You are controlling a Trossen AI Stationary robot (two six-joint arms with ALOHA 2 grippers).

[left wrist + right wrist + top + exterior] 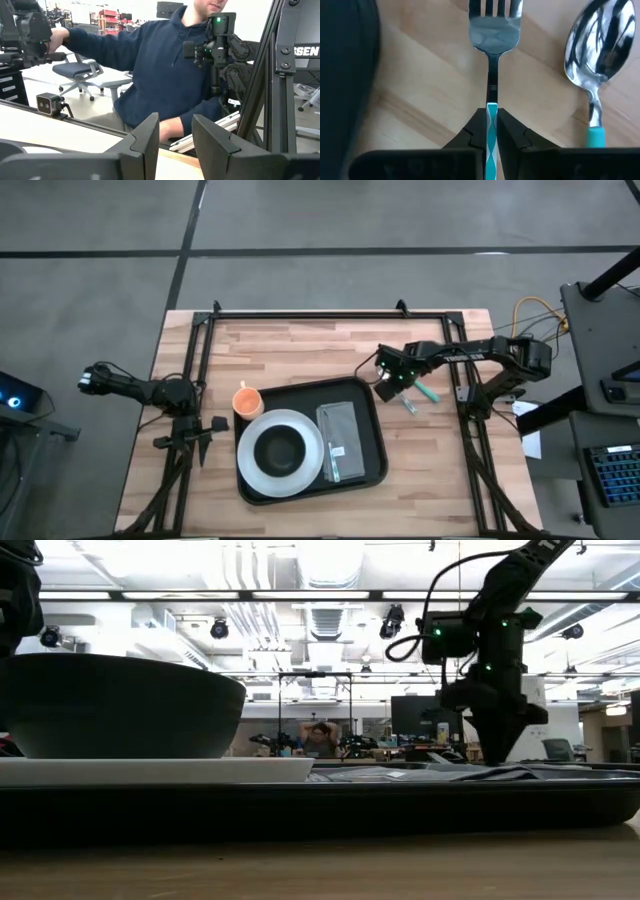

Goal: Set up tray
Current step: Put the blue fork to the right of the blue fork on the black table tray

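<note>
The black tray (372,442) lies mid-table and carries a white plate (300,470) with a black bowl (280,447) on it, and a grey napkin (345,425) with a utensil on top. My right gripper (491,125) points down just off the tray's far right corner (391,387), shut on a teal-handled fork (494,30). A teal-handled spoon (600,45) lies on the wood beside it. An orange cup (247,402) stands on the tray's far left corner. My left gripper (175,137) waits open near the table's left edge (205,445). My right gripper pinches the fork's teal handle (491,112) between its two fingers, close to where the handle meets the metal neck. The fingers come from above, pointing down, and the handle shows edge-on between them. Whether the fork is clear of the wood, I cannot tell.
A black frame (300,314) runs along the table's far, left and right sides. A person in a dark blue hoodie (160,65) stands beyond the table. Bare wood shows between the tray and the far rail.
</note>
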